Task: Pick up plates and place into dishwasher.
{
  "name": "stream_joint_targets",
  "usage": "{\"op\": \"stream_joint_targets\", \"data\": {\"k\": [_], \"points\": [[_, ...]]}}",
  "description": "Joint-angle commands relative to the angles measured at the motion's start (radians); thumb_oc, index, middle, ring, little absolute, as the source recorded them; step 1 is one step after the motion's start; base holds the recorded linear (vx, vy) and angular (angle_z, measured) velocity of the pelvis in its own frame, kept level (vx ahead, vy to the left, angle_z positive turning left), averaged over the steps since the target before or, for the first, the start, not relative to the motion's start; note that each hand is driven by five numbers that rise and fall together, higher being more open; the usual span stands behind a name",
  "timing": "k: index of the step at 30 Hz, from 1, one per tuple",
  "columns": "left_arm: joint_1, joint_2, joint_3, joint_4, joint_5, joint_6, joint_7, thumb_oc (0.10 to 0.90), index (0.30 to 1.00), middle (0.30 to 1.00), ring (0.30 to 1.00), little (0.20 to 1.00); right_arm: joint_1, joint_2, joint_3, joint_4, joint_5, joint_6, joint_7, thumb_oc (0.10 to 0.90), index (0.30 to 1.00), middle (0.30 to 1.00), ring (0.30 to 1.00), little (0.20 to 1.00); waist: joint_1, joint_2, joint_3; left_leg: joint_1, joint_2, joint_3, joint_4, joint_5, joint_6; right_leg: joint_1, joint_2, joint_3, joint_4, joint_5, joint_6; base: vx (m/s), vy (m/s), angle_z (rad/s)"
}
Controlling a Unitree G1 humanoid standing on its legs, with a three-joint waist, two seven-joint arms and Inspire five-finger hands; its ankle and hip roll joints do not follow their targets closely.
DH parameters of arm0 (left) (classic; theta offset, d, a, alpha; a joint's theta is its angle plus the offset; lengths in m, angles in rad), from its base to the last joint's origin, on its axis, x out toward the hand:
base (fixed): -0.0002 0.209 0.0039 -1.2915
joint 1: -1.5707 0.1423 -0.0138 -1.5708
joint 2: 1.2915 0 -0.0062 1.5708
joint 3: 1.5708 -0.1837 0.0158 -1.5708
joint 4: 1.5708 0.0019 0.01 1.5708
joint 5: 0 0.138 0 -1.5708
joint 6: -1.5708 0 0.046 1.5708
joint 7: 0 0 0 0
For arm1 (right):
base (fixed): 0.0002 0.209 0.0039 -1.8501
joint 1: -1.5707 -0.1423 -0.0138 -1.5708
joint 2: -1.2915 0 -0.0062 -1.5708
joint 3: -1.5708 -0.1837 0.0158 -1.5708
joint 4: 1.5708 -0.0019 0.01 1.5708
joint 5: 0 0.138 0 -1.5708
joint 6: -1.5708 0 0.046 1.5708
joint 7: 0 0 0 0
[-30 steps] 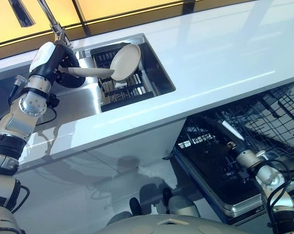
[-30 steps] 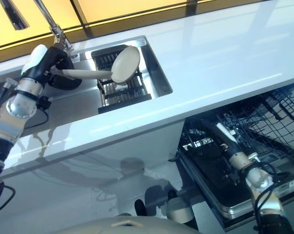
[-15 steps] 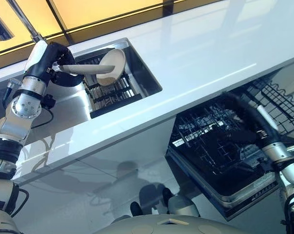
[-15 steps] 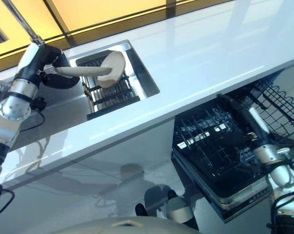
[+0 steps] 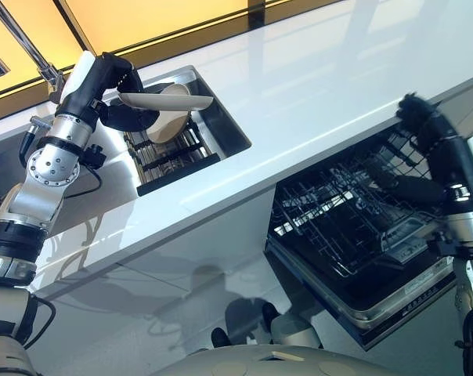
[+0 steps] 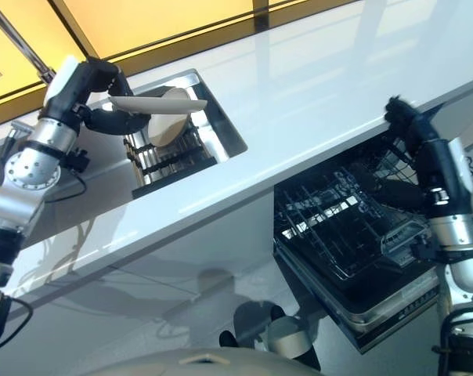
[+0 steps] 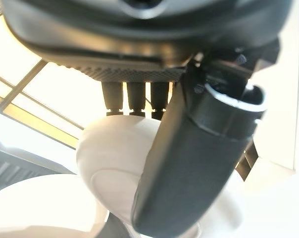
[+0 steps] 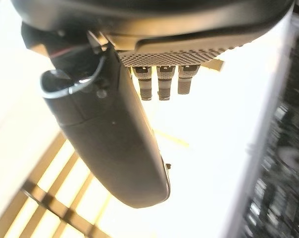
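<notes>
Left hand (image 5: 117,88): raised over the sink (image 5: 221,117), its fingers (image 7: 131,99) and thumb clamped on the rim of a plate (image 5: 166,100). The plate is held nearly level, edge-on, just past the fingers and above the dark slatted rack (image 5: 170,153) in the sink; a second pale plate (image 5: 167,124) stands tilted in the rack beneath it.

Right hand (image 6: 409,125): lifted to the edge of the glossy white desk (image 5: 315,86), fingers extended and slack, holding nothing. The black wire dishwasher rack (image 5: 346,219) is pulled out below it.

Change: one second ago the held plate was already edge-on; the right hand was down inside the dishwasher rack.
</notes>
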Motion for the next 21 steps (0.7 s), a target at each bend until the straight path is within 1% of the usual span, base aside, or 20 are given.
{"op": "stream_joint_targets", "data": {"k": [1,3,5,6,8,9,11,12,14,16,17,18,21], "points": [[-0.176,0.001,0.043,-0.044,-0.09,-0.075,0.039,0.1,0.3,0.3,0.3,0.2,-0.148,-0.114,-0.08,-0.089,0.002,-0.127,-0.105,0.8,0.9,0.9,0.9,0.9,0.026,0.006,-0.115,-0.008,-0.049,-0.046,0.034,-0.141,0.025,-0.038,0.05,0.009,0.083,-0.101,0.083,0.0,0.0,0.0],[-0.204,-0.015,0.014,-0.043,-0.108,-0.082,0.029,0.1,0.3,0.3,0.3,0.2,-0.184,-0.136,-0.052,-0.075,-0.051,-0.139,-0.119,0.8,0.9,0.9,0.9,0.9,0.032,0.004,-0.118,-0.009,-0.05,-0.049,0.034,-0.141,0.024,-0.036,0.05,0.009,0.077,-0.097,0.084,-0.02,0.001,-0.05],[-0.224,-0.031,-0.011,-0.046,-0.13,-0.087,0.016,0.1,0.3,0.3,0.3,0.2,-0.226,-0.16,-0.014,-0.069,-0.126,-0.141,-0.173,0.8,0.9,0.9,0.9,0.9,0.039,0.002,-0.124,-0.009,-0.05,-0.052,0.034,-0.138,0.022,-0.032,0.05,0.008,0.07,-0.092,0.084,-0.01,-0.002,-0.06],[-0.224,-0.031,-0.011,-0.046,-0.13,-0.087,0.016,0.1,0.3,0.3,0.3,0.2,-0.226,-0.16,-0.014,-0.069,-0.126,-0.141,-0.173,0.8,0.9,0.9,0.9,0.9,0.039,0.002,-0.124,-0.009,-0.05,-0.052,0.034,-0.138,0.022,-0.032,0.05,0.008,0.07,-0.092,0.084,-0.02,-0.007,-0.07],[-0.246,-0.059,-0.044,-0.067,-0.145,-0.087,0.0,0.1,0.3,0.3,0.3,0.2,-0.31,-0.198,0.048,-0.081,-0.223,-0.109,-0.228,0.8,0.9,0.9,0.9,0.9,0.051,-0.004,-0.128,-0.01,-0.05,-0.058,0.037,-0.137,0.02,-0.028,0.05,0.005,0.065,-0.089,0.083,-0.02,-0.014,-0.09],[-0.25,-0.063,-0.049,-0.071,-0.144,-0.086,0.0,0.1,0.3,0.3,0.3,0.2,-0.323,-0.203,0.059,-0.083,-0.235,-0.102,-0.232,0.8,0.9,0.9,0.9,0.9,0.053,-0.005,-0.128,-0.01,-0.05,-0.059,0.038,-0.137,0.02,-0.027,0.05,0.004,0.065,-0.088,0.082,-0.02,-0.023,-0.07],[-0.267,-0.086,-0.075,-0.092,-0.138,-0.077,0.001,0.1,0.3,0.3,0.3,0.2,-0.397,-0.233,0.121,-0.104,-0.312,-0.056,-0.25,0.8,0.9,0.9,0.9,0.9,0.063,-0.01,-0.129,-0.01,-0.05,-0.067,0.04,-0.136,0.018,-0.023,0.049,0.003,0.062,-0.086,0.081,-0.01,-0.013,-0.02],[-0.267,-0.087,-0.075,-0.094,-0.137,-0.077,0.001,0.1,0.3,0.3,0.3,0.2,-0.403,-0.236,0.127,-0.104,-0.318,-0.053,-0.252,0.8,0.9,0.9,0.9,0.9,0.063,-0.01,-0.128,-0.01,-0.05,-0.067,0.041,-0.136,0.018,-0.022,0.049,0.003,0.061,-0.086,0.081,0.0,0.0,0.0],[-0.28,-0.104,-0.093,-0.102,-0.144,-0.076,-0.004,0.1,0.3,0.3,0.3,0.2,-0.469,-0.261,0.185,-0.121,-0.336,0.001,-0.208,0.8,0.9,0.9,0.9,0.9,0.071,-0.015,-0.13,-0.011,-0.05,-0.072,0.042,-0.134,0.016,-0.019,0.048,0.001,0.058,-0.083,0.08,0.0,0.0,0.0],[-0.287,-0.111,-0.1,-0.103,-0.147,-0.076,-0.008,0.1,0.3,0.3,0.3,0.2,-0.496,-0.271,0.213,-0.121,-0.336,0.021,-0.2,0.8,0.9,0.9,0.9,0.9,0.075,-0.017,-0.132,-0.012,-0.05,-0.074,0.042,-0.133,0.015,-0.018,0.047,0.0,0.056,-0.082,0.08,0.0,-0.015,0.02],[-0.294,-0.122,-0.111,-0.106,-0.155,-0.083,-0.017,0.1,0.3,0.3,0.3,0.2,-0.547,-0.279,0.264,-0.118,-0.332,0.06,-0.161,0.8,0.9,0.9,0.9,0.9,0.082,-0.02,-0.136,-0.012,-0.049,-0.077,0.041,-0.131,0.014,-0.016,0.047,-0.002,0.054,-0.08,0.079,0.0,-0.026,0.03],[-0.294,-0.122,-0.111,-0.106,-0.155,-0.083,-0.017,0.1,0.3,0.3,0.3,0.2,-0.547,-0.279,0.264,-0.118,-0.332,0.06,-0.161,0.8,0.9,0.9,0.9,0.9,0.082,-0.02,-0.136,-0.012,-0.049,-0.077,0.041,-0.131,0.014,-0.016,0.047,-0.002,0.054,-0.08,0.079,0.0,-0.041,0.02],[-0.309,-0.135,-0.126,-0.12,-0.174,-0.099,-0.031,0.1,0.3,0.3,0.3,0.2,-0.628,-0.29,0.342,-0.097,-0.266,0.119,-0.047,0.8,0.9,0.9,0.9,0.9,0.095,-0.026,-0.139,-0.014,-0.048,-0.082,0.042,-0.128,0.013,-0.015,0.045,-0.004,0.054,-0.079,0.078,0.0,-0.02,0.03]]}}
